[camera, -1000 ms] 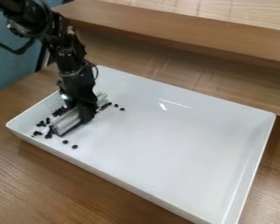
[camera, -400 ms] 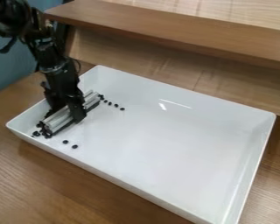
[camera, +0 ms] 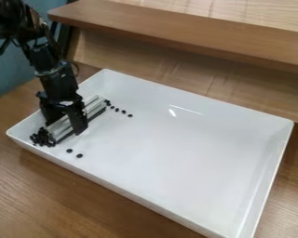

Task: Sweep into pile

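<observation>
Low over the left end of the white tray, my gripper [camera: 65, 124] is shut on a long grey-white sweeping bar [camera: 92, 106] with a dark lower edge. The bar lies slanted on the tray floor, its near end by the left corner. Dark beans [camera: 42, 137] are clustered at that near end. A short row of beans [camera: 117, 110] trails from the bar's far end toward the right. Two loose beans [camera: 74, 153] lie near the front wall. The gripper hides the middle of the bar and whatever is behind it.
The tray's raised rim [camera: 176, 222] runs around the work area. A wooden ledge [camera: 195, 29] stands behind the tray, and a wooden table [camera: 45, 195] lies under it.
The gripper and bar have moved left toward the tray's left wall. Beans by the bar's near end are bunched closer together, while the two front beans stay put.
</observation>
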### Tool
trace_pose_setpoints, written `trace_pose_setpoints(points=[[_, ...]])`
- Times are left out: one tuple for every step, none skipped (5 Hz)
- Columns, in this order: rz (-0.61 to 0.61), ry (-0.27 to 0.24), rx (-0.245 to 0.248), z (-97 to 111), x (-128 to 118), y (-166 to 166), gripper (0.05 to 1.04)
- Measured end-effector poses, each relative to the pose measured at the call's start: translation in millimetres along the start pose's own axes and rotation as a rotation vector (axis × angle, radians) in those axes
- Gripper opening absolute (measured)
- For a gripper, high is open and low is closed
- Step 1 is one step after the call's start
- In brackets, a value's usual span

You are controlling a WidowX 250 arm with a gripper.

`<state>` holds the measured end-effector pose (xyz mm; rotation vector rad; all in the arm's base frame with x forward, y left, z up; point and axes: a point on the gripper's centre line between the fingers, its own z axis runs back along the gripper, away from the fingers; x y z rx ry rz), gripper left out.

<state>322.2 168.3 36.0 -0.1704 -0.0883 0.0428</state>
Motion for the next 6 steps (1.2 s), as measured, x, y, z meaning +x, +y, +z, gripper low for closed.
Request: trace_pose_setpoints(points=[[0.014, -0.011, 0.068, 32, 8, -8, 0.997], [-0.001, -0.002, 0.141, 56, 13, -26, 0.998], [-0.024, -0.007, 0.173, 73, 19, -45, 0.998], [-0.109, 0.003, 0.130, 70, 26, -84, 0.998], [-0.191, -0.015, 0.108, 71, 29, -119, 0.998], [-0.226, -0.008, 0.110, 65, 23, -139, 0.998]])
